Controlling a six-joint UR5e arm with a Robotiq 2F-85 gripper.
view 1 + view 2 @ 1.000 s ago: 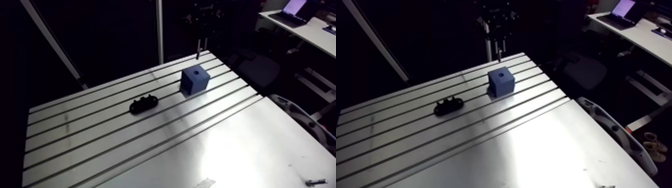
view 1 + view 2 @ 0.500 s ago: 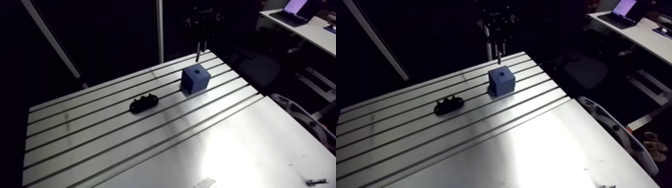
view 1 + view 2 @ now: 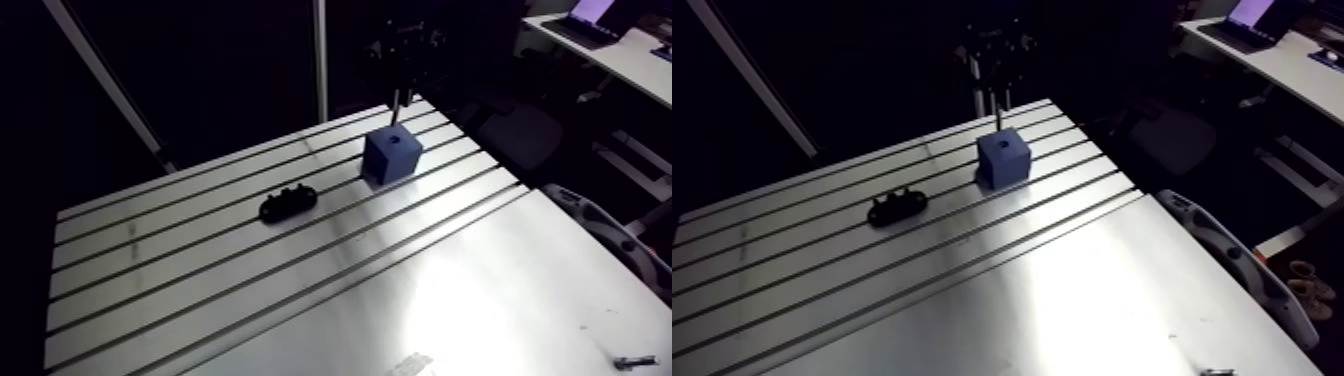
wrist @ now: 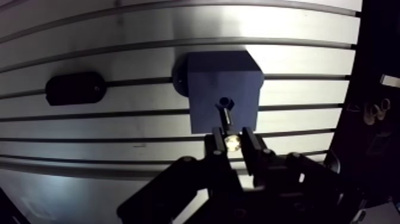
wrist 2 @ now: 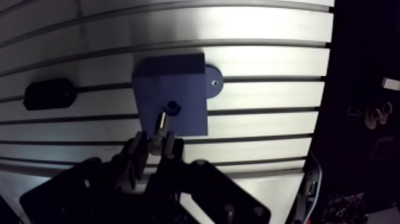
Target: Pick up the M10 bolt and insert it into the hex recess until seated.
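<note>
**Gripper (image 4: pixel 232 145) holds the M10 bolt (image 4: pixel 228 122) above the hex recess (image 4: pixel 224 102)**

In the wrist view, the two fingers (image 4: pixel 215 149) pinch the M10 bolt at its bright head. Its shank points away from the gripper toward the blue block (image 4: pixel 220 74). The shank's tip lines up with the dark hex recess in the block's top face, but the pictures do not show whether it has entered. The blue block sits on the slotted table (image 4: pixel 119 27), with a round foot at one side. To the left of the block and well apart from it, a flat black part (image 4: pixel 76 88) lies along the slots. In the arm view, a small metal fastener (image 3: pixel 632 363) lies alone at the table's near corner. The black part is at mid-table. The blue block stands near the far edge, with the gripper hanging straight above it.
</note>
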